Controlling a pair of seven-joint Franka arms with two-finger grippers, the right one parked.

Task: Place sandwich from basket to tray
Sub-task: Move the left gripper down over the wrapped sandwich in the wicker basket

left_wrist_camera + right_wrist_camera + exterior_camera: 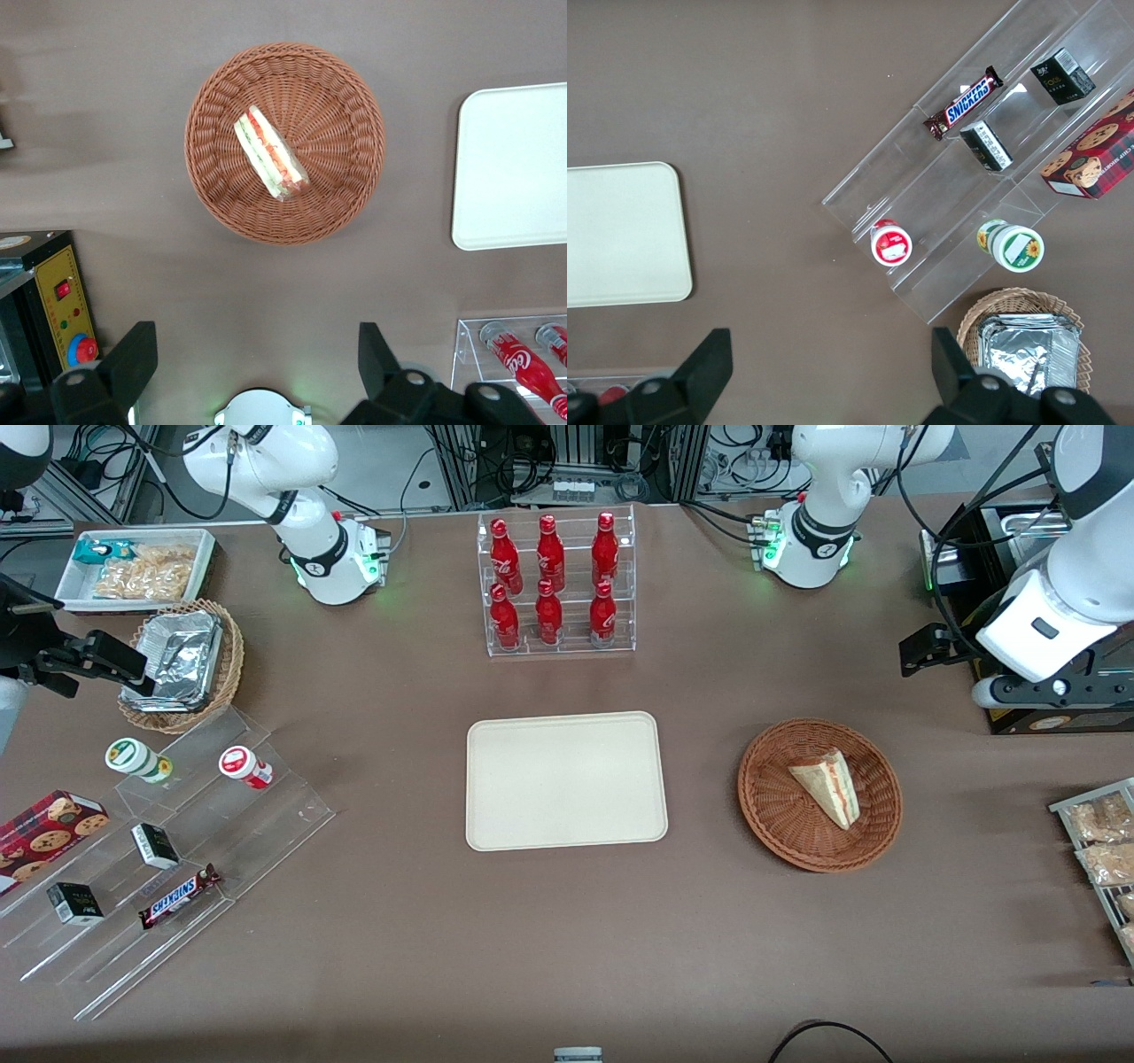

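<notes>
Inside the round reddish-brown wicker basket (pixel 819 794) on the brown counter (pixel 567 921), you find the triangular white-bread sandwich (pixel 828 786) with red, yellow and green filling, lying slantwise, its long edge running from about eleven o'clock to five o'clock in the wrist view. Your risk, as I judge it: the soft wedge may squash or spill filling if you pinch the flat faces, or the fingers (pixel 133 359) may snag the woven rim. Your gripper (pixel 257 363) hangs spread wide and empty, high above the counter, well apart from the sandwich. The flat cream-beige rectangular tray (pixel 567 779) waits bare beside the basket.
</notes>
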